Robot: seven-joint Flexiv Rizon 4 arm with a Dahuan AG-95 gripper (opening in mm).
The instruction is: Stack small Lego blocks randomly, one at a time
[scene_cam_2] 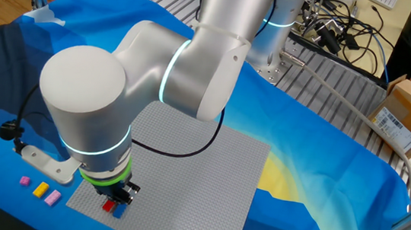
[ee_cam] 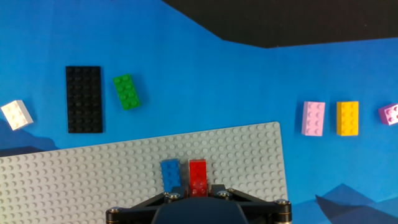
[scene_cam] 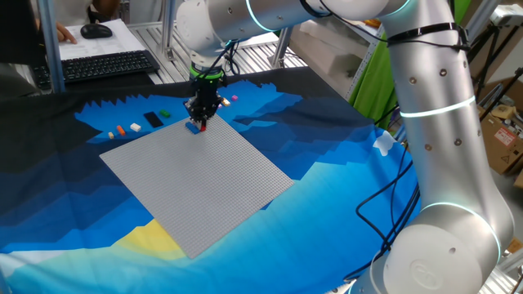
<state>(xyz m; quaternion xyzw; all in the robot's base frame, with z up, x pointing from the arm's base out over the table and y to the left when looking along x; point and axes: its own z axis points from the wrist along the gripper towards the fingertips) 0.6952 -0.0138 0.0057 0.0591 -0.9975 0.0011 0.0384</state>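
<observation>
My gripper (ee_cam: 198,186) stands at the far corner of the grey baseplate (ee_cam: 124,168), shut on a red Lego brick (ee_cam: 198,171) that sits low on the plate. A blue brick (ee_cam: 170,175) lies right beside the red one, on its left, touching or nearly so. In one fixed view the gripper (scene_cam: 201,116) points straight down over the red brick. From the other fixed view the red brick (scene_cam_2: 109,207) shows under the hand (scene_cam_2: 115,195). Loose bricks lie on the cloth: green (ee_cam: 127,92), white (ee_cam: 17,114), pink (ee_cam: 313,118), yellow (ee_cam: 347,118).
A flat black plate (ee_cam: 84,99) lies on the blue cloth beside the green brick. Another pink brick (ee_cam: 390,114) sits at the right edge. A keyboard (scene_cam: 106,65) and mouse (scene_cam: 96,31) stand behind the table. Cables (scene_cam: 384,204) run along the robot's base.
</observation>
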